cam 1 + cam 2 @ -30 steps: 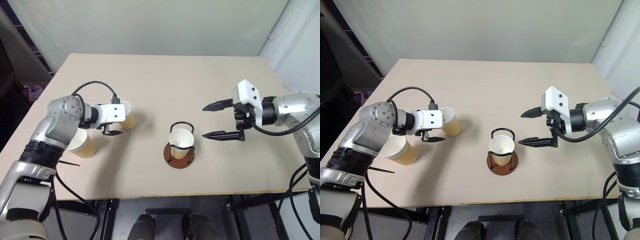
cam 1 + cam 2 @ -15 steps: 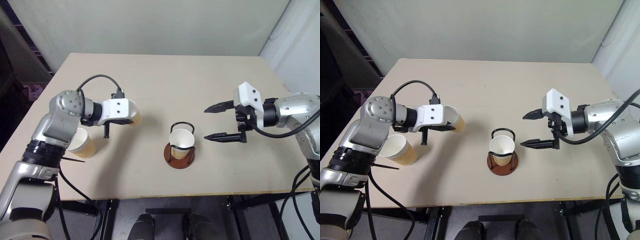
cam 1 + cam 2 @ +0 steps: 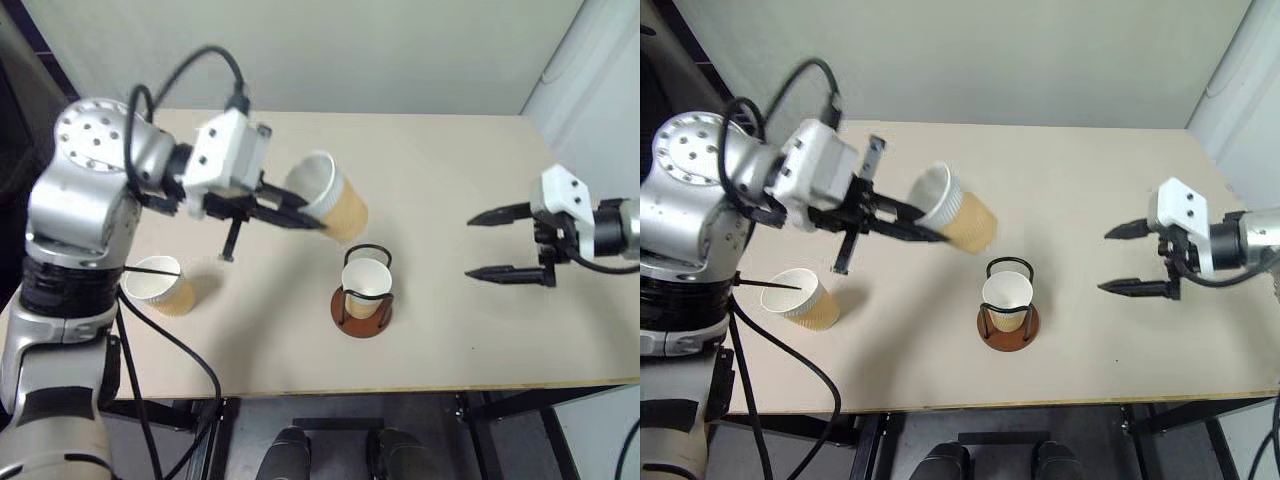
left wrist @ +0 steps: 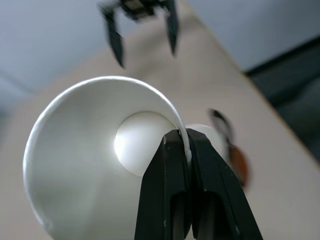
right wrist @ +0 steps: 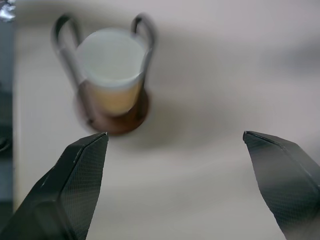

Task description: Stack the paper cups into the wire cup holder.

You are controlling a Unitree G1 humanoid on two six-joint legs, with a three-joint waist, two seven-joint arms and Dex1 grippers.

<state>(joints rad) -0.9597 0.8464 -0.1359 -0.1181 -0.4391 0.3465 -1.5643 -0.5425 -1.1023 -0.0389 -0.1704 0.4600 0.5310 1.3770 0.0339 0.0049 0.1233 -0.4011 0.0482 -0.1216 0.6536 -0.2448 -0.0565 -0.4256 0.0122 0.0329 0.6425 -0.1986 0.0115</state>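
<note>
My left gripper [image 3: 310,222] is shut on the rim of a paper cup [image 3: 332,203], one finger inside and one outside. The cup hangs tilted in the air, up and to the left of the wire cup holder [image 3: 346,311]. A second paper cup [image 3: 365,281] stands upright inside the holder's black loops. A third paper cup [image 3: 160,285] stands on the table at the left. My right gripper [image 3: 470,246] is open and empty, well to the right of the holder. The right wrist view looks between its fingers at the holder [image 5: 116,121] and its cup [image 5: 110,59].
The tan table [image 3: 430,150] has its front edge just below the holder. A pale wall runs behind the far edge. A black cable loops over my left arm.
My left gripper closed on the cup, lifted it off the table and swung it right toward the holder. My right gripper drew away to the right, still open.
</note>
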